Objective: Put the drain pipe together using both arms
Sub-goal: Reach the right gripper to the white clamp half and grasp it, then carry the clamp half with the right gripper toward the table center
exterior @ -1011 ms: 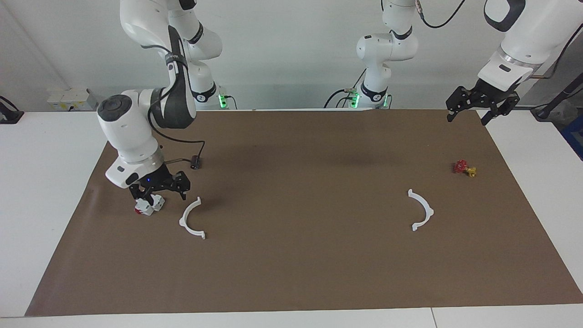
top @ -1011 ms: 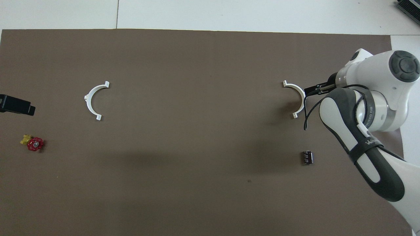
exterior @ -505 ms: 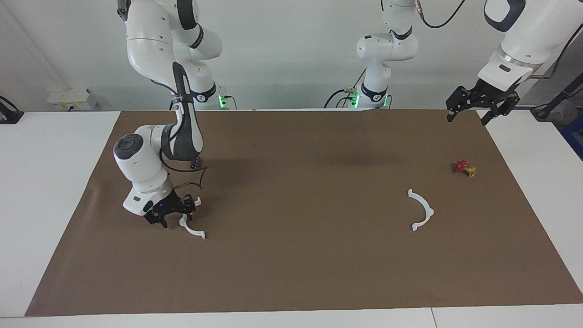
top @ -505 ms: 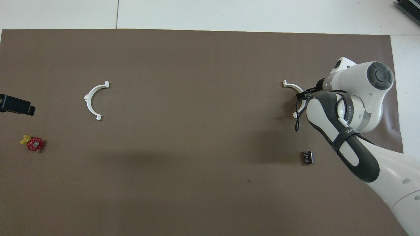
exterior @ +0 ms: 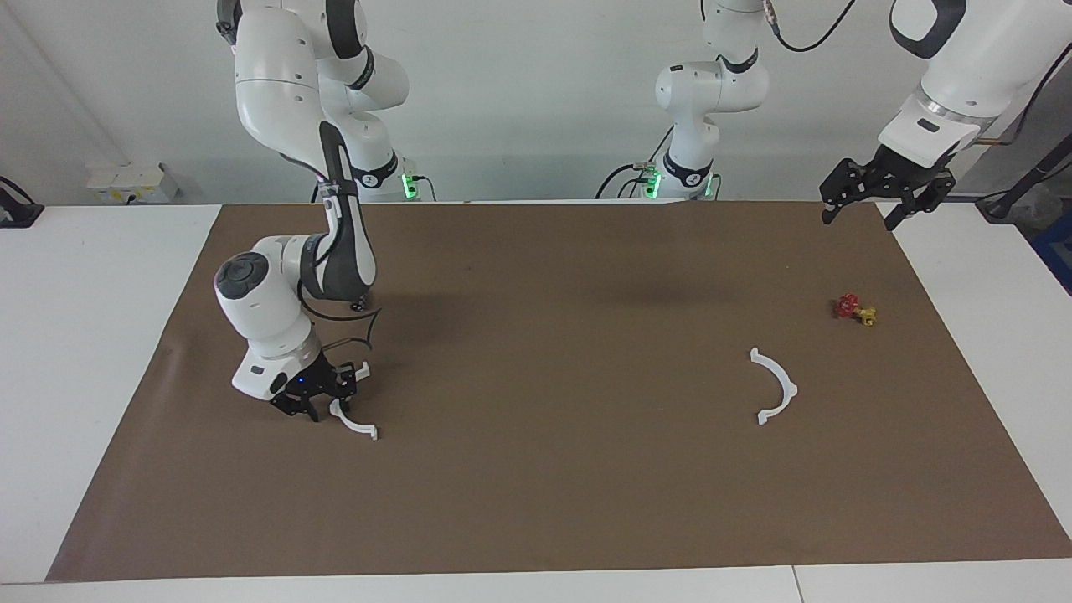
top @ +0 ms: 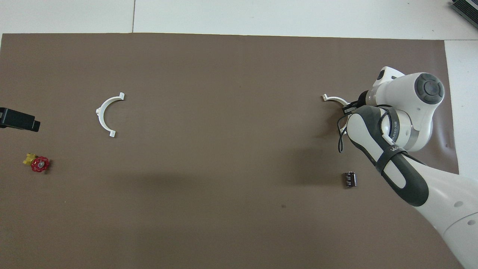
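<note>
1. We see the drain pipe as two separate white half-ring arcs lying flat on the brown mat [exterior: 536,502], well apart from each other.
2. One half-ring arc [exterior: 356,423] lies toward the right arm's end of the table; the other half-ring arc [exterior: 775,387] lies toward the left arm's end.
3. The right gripper [exterior: 322,400] is down at the mat, its fingers pinched onto the middle of the arc at its end, so we read it as gripping that arc.
4. The left gripper [exterior: 863,209] hangs with jaws spread wide and holding nothing, over the middle of the mat's left edge, where that arm waits.
5. A small red-and-yellow valve [exterior: 854,310] sits on the mat, nearer to the robots than the free arc.
6. A small dark cylinder [top: 350,179] lies near the right arm.
</note>
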Robot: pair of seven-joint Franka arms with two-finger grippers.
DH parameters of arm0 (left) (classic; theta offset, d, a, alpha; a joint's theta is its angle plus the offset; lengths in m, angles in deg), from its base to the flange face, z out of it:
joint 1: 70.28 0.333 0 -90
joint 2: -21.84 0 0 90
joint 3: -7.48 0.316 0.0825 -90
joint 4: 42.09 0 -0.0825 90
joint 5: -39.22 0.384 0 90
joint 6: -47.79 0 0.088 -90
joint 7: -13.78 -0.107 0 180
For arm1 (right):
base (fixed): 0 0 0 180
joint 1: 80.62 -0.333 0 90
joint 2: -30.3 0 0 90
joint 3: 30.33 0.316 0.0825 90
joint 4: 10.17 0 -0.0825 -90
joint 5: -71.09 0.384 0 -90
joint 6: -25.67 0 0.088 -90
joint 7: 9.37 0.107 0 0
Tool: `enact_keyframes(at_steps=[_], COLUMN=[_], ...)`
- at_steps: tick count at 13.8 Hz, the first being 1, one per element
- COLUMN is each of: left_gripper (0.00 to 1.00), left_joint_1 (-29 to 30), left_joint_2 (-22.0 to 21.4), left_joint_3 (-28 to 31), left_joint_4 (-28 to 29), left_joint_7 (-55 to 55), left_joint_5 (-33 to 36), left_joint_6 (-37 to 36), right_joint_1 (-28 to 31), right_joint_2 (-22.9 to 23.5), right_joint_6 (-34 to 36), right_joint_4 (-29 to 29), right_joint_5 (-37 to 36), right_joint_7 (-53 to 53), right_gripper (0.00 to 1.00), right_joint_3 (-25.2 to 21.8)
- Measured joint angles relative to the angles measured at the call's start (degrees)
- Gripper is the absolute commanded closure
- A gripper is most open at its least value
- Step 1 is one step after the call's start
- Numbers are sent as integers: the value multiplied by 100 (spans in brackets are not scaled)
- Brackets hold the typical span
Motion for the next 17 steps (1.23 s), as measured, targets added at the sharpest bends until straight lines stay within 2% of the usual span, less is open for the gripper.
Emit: enact_keyframes(at_steps=[3,5,7,9,14,17], left_gripper=[0,0,0,0,0,0], left_joint_1=[0,0,0,0,0,0], left_joint_2=[0,0,0,0,0,0], left_joint_3=[0,0,0,0,0,0], left_joint_4=[0,0,0,0,0,0], left_joint_7=[0,0,0,0,0,0], left_joint_5=[0,0,0,0,0,0], left_joint_6=[0,0,0,0,0,0], right_joint_1=[-26,-73,-168,-611,-1946,-2338], right_joint_2=[-7,-88,-260,-419,-443,-369], right_joint_6=[31,498,1071,1351,1366,1326], right_joint_4=[65,382,758,929,911,813], right_joint_5=[3,19,24,24,-134,-588], right_joint_7=[10,345,1131,2220,5089,5885], right_gripper=[100,100,100,100,100,100], right_joint_3=[20,75,248,314,317,322])
